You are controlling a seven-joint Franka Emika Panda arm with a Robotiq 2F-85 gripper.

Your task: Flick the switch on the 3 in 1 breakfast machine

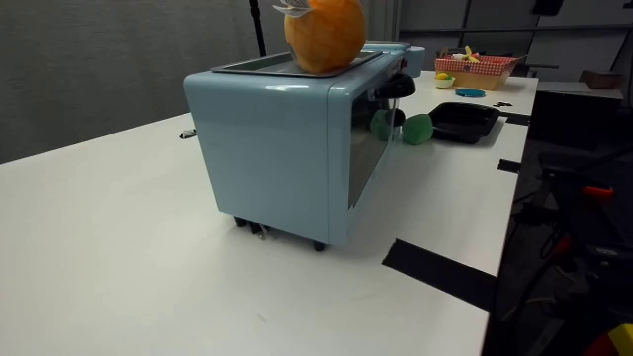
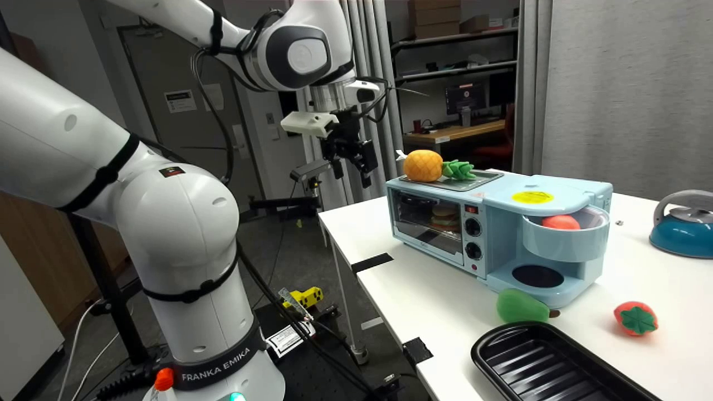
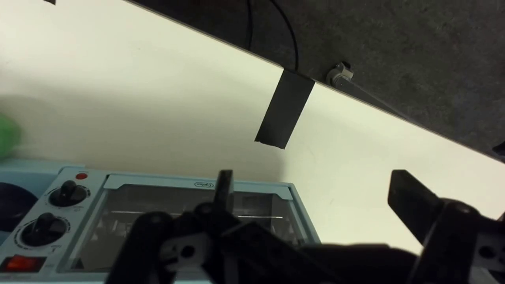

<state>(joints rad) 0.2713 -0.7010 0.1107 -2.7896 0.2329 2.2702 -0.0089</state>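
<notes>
The 3 in 1 breakfast machine is a pale blue box with a glass oven door, in both exterior views (image 1: pixel 267 153) (image 2: pixel 496 194) and the wrist view (image 3: pixel 150 181). Its red switch (image 2: pixel 471 209) sits above two black knobs (image 2: pixel 473 226) on the front panel. The switch also shows at the lower left of the wrist view (image 3: pixel 21 264); it is hidden in the side-on exterior view. My gripper (image 2: pixel 352 174) is open and empty, in the air to the oven-door side of the machine, apart from it. In the wrist view its fingers (image 3: pixel 313 176) are wide apart.
A toy pineapple (image 2: pixel 423 165) lies on the machine's top tray. A green toy pear (image 2: pixel 521 306), a black pan (image 2: pixel 548 362) and a toy strawberry (image 2: pixel 635 318) lie by its drip side. A blue kettle (image 2: pixel 682 234) and a basket (image 1: pixel 474 74) stand farther off.
</notes>
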